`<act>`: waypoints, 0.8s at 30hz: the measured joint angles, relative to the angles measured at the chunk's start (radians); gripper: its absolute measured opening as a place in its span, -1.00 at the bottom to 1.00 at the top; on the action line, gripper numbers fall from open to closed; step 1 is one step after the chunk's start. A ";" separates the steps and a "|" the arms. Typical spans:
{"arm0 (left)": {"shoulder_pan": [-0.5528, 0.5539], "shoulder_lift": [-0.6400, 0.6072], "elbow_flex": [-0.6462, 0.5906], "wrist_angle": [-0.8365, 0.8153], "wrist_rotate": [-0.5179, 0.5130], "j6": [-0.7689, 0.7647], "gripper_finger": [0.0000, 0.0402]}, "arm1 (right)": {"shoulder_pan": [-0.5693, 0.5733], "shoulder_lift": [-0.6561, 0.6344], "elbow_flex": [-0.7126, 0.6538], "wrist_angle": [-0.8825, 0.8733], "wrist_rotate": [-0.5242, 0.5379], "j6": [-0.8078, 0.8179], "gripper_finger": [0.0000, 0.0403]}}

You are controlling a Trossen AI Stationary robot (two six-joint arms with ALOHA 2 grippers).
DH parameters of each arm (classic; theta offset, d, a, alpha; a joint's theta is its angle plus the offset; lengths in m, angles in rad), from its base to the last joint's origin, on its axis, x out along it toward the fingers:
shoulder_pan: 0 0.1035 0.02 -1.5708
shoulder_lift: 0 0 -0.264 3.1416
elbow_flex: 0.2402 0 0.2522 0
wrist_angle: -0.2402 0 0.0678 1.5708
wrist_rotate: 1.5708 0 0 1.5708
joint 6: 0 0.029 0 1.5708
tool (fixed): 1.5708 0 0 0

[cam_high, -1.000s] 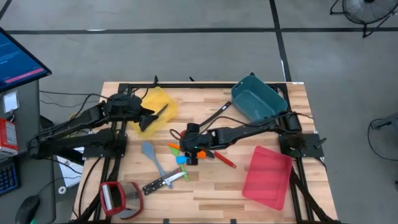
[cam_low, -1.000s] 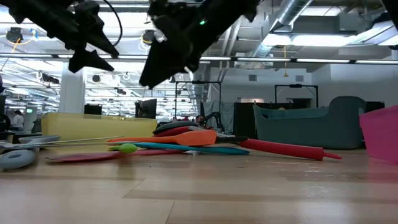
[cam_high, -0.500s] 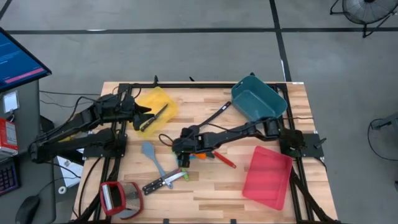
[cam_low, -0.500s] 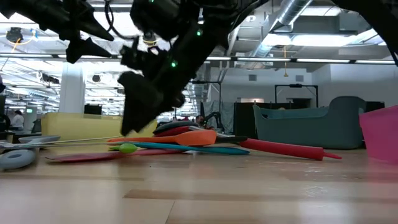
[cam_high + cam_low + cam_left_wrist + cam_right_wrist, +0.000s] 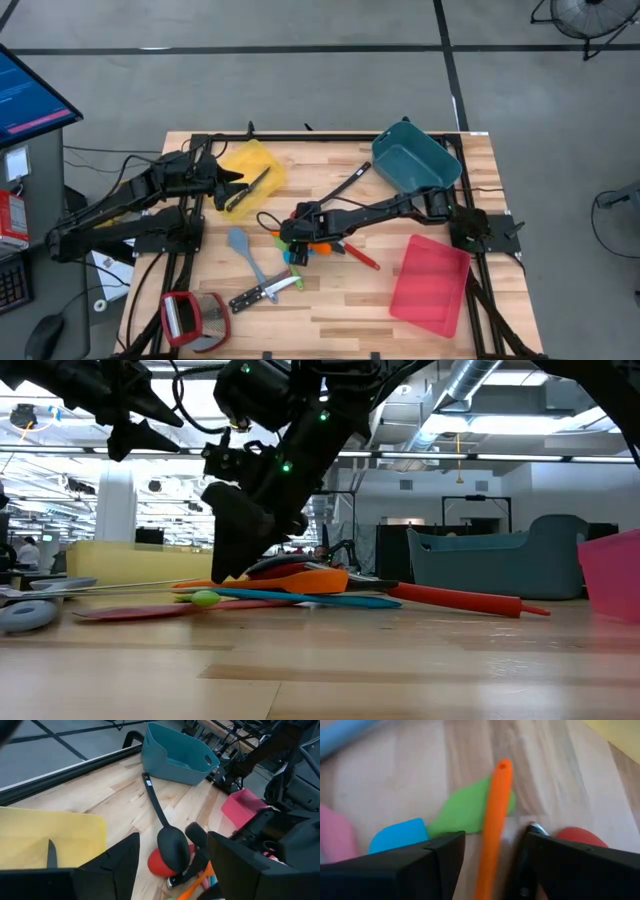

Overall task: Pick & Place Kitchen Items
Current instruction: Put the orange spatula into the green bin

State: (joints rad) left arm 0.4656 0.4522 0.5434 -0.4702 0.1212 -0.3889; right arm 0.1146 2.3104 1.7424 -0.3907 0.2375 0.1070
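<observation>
Orange spatula (image 5: 492, 820) lies in the utensil pile at table centre. In the right wrist view its handle runs straight up the gap between the right gripper (image 5: 487, 865) fingers, which stand apart on either side of it, not pressed against it. High view puts the right gripper (image 5: 292, 232) low over the left end of the pile; low view shows it reaching down to just above the orange spatula (image 5: 300, 580).

Under and beside the orange handle: green spatula (image 5: 462, 812) blade, blue spatula (image 5: 397, 836) blade just beside it, pink spatula (image 5: 335, 837) at the edge of the view. A red rounded piece (image 5: 580, 836) lies on the other side of the gripper.

Black ladle (image 5: 162, 827) lies on the wood between the pile and the teal bin (image 5: 177, 755), handle pointing toward the bin. Red-handled tool (image 5: 362, 257) lies between the pile and the red bin (image 5: 430, 285). Grey-blue spoon (image 5: 243, 252) and a black-handled knife (image 5: 262, 291) lie nearer the table's front.

Left gripper (image 5: 232, 186) hangs over the yellow bin (image 5: 255, 160), fingers apart, nothing between them. Another black-handled knife (image 5: 252, 186) lies in that bin.

Red-framed grey flat object (image 5: 190, 318) sits at the front left corner.

No legible writing or labels on any item.
</observation>
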 joint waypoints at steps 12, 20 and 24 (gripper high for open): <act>0.000 0.000 0.000 0.000 0.000 0.000 0.04 | 0.000 0.001 -0.057 0.068 0.001 -0.009 -0.01; 0.000 0.000 0.000 0.000 0.000 0.000 0.04 | 0.009 0.002 -0.081 0.082 0.000 -0.001 -0.09; 0.000 0.000 0.000 0.000 0.000 0.000 0.04 | 0.002 0.002 -0.081 0.078 0.000 0.013 -0.18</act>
State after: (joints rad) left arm 0.4656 0.4522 0.5434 -0.4706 0.1207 -0.3889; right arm 0.1168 2.3123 1.6611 -0.3131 0.2371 0.1202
